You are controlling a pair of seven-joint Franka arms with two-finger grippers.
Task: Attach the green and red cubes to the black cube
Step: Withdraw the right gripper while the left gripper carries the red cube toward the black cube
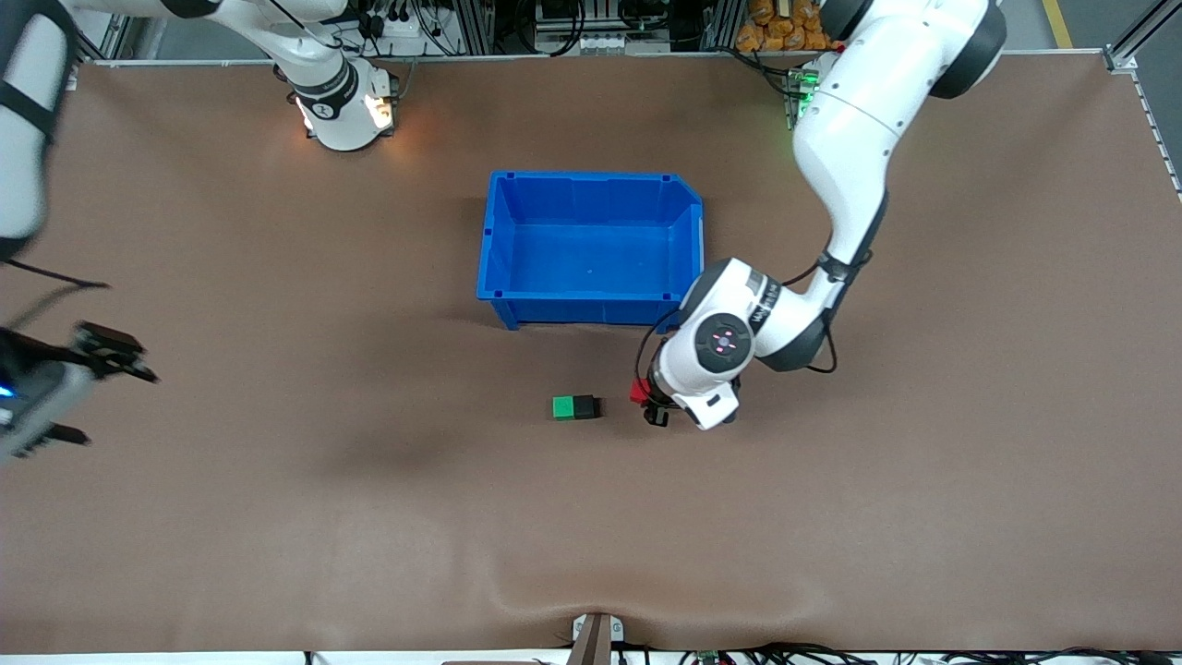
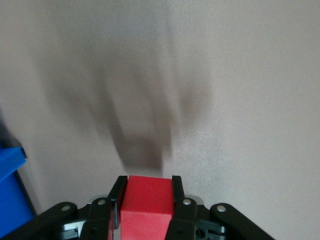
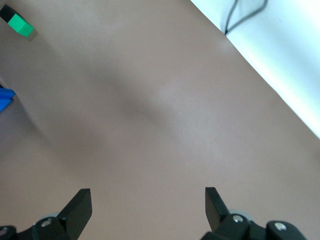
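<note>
The green cube [image 1: 563,407] lies on the table nearer the front camera than the blue bin. The black cube [image 1: 586,406] touches it on the side toward the left arm's end. Both also show in the right wrist view, green cube [image 3: 21,25] beside black cube [image 3: 6,12]. My left gripper [image 1: 649,404] is shut on the red cube [image 1: 638,392], a short gap from the black cube toward the left arm's end. In the left wrist view the red cube [image 2: 147,202] fills the left gripper [image 2: 148,181], just above the table. My right gripper [image 1: 122,410] moves open over the right arm's end, and the right gripper [image 3: 148,197] holds nothing.
An empty blue bin [image 1: 591,300] stands mid-table, farther from the front camera than the cubes; its corner shows as blue bin [image 2: 10,200] and blue bin [image 3: 4,97]. The brown table cover [image 1: 369,517] ripples near the front edge. A white floor strip [image 3: 280,55] runs past the table edge.
</note>
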